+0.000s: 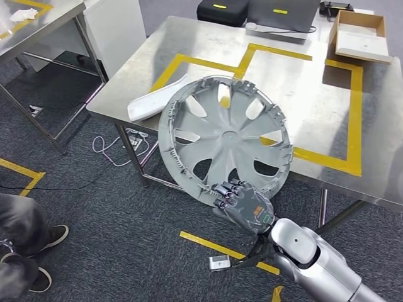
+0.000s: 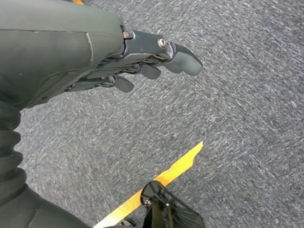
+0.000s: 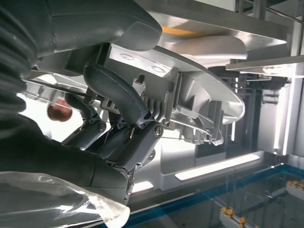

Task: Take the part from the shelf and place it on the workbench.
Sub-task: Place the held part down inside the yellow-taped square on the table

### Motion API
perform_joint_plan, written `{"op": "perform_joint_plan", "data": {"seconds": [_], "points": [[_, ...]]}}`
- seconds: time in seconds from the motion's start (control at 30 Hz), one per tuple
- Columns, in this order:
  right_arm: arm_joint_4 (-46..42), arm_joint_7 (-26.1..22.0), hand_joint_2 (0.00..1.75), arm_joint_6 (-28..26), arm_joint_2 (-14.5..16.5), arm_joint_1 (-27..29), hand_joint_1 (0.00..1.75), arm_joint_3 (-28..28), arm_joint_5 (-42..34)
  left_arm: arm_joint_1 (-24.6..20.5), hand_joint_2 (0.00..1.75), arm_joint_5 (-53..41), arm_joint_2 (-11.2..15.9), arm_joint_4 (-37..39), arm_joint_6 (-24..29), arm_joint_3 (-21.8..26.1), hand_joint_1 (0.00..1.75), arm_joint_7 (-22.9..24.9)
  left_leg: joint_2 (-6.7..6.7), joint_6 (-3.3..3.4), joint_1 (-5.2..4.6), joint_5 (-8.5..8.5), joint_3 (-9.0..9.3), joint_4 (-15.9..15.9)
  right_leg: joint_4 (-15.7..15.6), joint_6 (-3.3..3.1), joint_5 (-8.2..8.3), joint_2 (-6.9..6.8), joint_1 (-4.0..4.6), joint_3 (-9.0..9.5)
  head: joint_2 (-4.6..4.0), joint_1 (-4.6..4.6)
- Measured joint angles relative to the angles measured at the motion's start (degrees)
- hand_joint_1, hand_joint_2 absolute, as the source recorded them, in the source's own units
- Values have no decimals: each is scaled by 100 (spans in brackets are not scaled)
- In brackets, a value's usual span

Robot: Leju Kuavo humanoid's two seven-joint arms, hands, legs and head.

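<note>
A large grey wheel cover (image 1: 225, 135) tilts over the near edge of the steel workbench (image 1: 313, 94). Its upper part is over the tabletop and its lower rim hangs past the edge. My right hand (image 1: 242, 204) grips that lower rim from below. In the right wrist view the fingers (image 3: 118, 95) curl around the ribbed rim of the wheel cover (image 3: 186, 90). My left hand (image 2: 118, 61) hangs over grey carpet, fingers apart and holding nothing.
A white curved part (image 1: 154, 97) lies on the workbench's left corner. A cardboard box (image 1: 361, 34) and black cases (image 1: 252, 12) sit at its far side. Yellow tape marks tabletop and floor. A person's shoes (image 1: 38, 251) are at lower left. The small white device (image 1: 220, 262) above the carpet is my right wrist camera.
</note>
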Motion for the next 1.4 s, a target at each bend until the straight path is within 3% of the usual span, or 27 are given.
{"op": "perform_joint_plan", "data": {"seconds": [0.07,0.17,0.2,0.23,0.3,0.37,0.4,0.53,0.6,0.67,0.7,0.73,0.77,0.83,0.87,0.93,1.07,1.1,1.2,1.23,1.27,1.33,1.4], "points": [[-7,15,175,2,0,9,175,-14,19,-1,175,-4,4,0,2,0,0,-1,12,-71,14,-172,-107,277,-26,-57,5,-12,-22,39,0,-23],[-25,66,175,6,-19,58,175,-43,138,9,175,-29,4,0,3,0,0,-1,22,-138,46,-592,-563,1269,-27,-108,-28,-31,-21,90,0,-44],[-40,78,175,7,-38,95,175,-51,172,15,175,-39,2,0,3,0,0,-1,23,-143,51,-620,-664,1470,-26,-113,-42,-34,-19,110,0,-44],[-61,87,175,7,-61,137,175,-60,192,21,175,-46,1,0,3,0,0,-4,24,-141,54,-543,-678,1477,-26,-112,-59,-34,-19,132,0,-45],[-109,100,175,7,-109,216,175,-77,213,26,175,-57,-2,0,2,0,0,-14,27,-117,61,-161,-457,940,-25,-93,-97,-31,-19,184,0,-45],[-160,105,175,5,-154,267,175,-104,227,17,175,-66,-2,0,2,0,0,-25,35,-77,46,78,-177,299,-13,-47,-138,-23,0,202,0,-43],[-187,105,175,5,-173,279,175,-122,235,10,175,-70,-3,0,1,-1,0,-30,39,-56,36,104,-101,109,-11,-19,-150,-20,9,195,0,-41],[-258,97,175,8,-216,271,175,-171,250,4,175,-76,-4,0,-1,-2,0,-53,39,67,29,44,-52,-3,31,103,-234,-20,-7,146,0,-29],[-280,89,175,11,-239,261,175,-192,249,-2,175,-78,-6,0,1,-2,0,-62,39,136,41,35,-18,-36,508,131,-479,-15,-12,-113,0,-8],[-284,84,175,15,-250,263,175,-202,251,-12,175,-81,-16,0,1,-3,0,-70,37,177,29,11,-5,-35,1287,137,-754,-11,-8,-557,0,7],[-284,84,175,16,-256,271,175,-202,252,-12,175,-84,-22,0,1,-3,0,-73,34,187,23,-3,7,-35,1547,140,-785,-11,-7,-734,0,7],[-284,84,175,16,-266,278,175,-202,253,-10,175,-85,-26,0,2,-3,0,-77,30,191,19,-19,27,-34,1609,139,-700,-11,-6,-818,0,9],[-284,86,175,16,-277,285,175,-203,253,-7,175,-84,-28,0,3,-2,0,-81,25,188,16,-40,57,-33,1441,131,-507,-12,-6,-786,0,9],[-302,104,175,13,-304,305,175,-214,255,-5,175,-81,-39,1,3,-2,0,-97,17,163,9,-95,133,-31,721,100,-54,-10,0,-488,0,8],[-326,118,175,11,-319,322,175,-226,268,-9,175,-83,-46,2,1,-2,0,-105,12,140,-1,-123,155,-20,375,80,65,-10,7,-319,0,8],[-414,159,175,8,-360,388,175,-260,318,-12,175,-95,-66,4,-2,-2,0,-110,6,91,-16,-153,162,-11,76,44,77,-4,27,-148,0,1],[-613,219,175,7,-461,556,175,-346,377,-11,175,-115,-102,7,1,-2,0,-109,17,-28,-5,-289,115,165,7,-57,33,-9,-5,-49,1,-17],[-643,228,175,7,-477,573,175,-362,385,-10,175,-116,-104,7,1,-2,0,-108,23,-63,5,-407,5,410,-6,-90,19,-14,-18,-11,1,-26],[-723,244,175,11,-504,633,175,-396,436,-3,175,-89,-112,7,-8,-2,0,-108,26,-127,42,-749,-554,1461,-7,-139,-60,-18,-18,83,0,-43],[-741,243,175,13,-506,651,175,-401,452,0,175,-72,-113,7,-15,-2,0,-108,27,-134,49,-724,-663,1613,-7,-139,-92,-16,-18,121,0,-43],[-752,242,175,16,-508,661,175,-403,465,1,175,-57,-111,7,-21,-1,0,-108,27,-130,54,-590,-673,1551,-6,-132,-125,-13,-18,166,0,-45],[-758,239,175,19,-507,655,175,-403,476,-1,175,-46,-103,7,-30,0,0,-109,31,-92,56,-138,-447,906,-10,-103,-201,-6,-18,263,0,-44],[-761,234,175,19,-507,634,175,-404,483,-10,175,-40,-93,7,-35,-1,0,-109,40,-36,31,86,-185,282,-11,-33,-279,-4,-1,318,1,-43]]}}
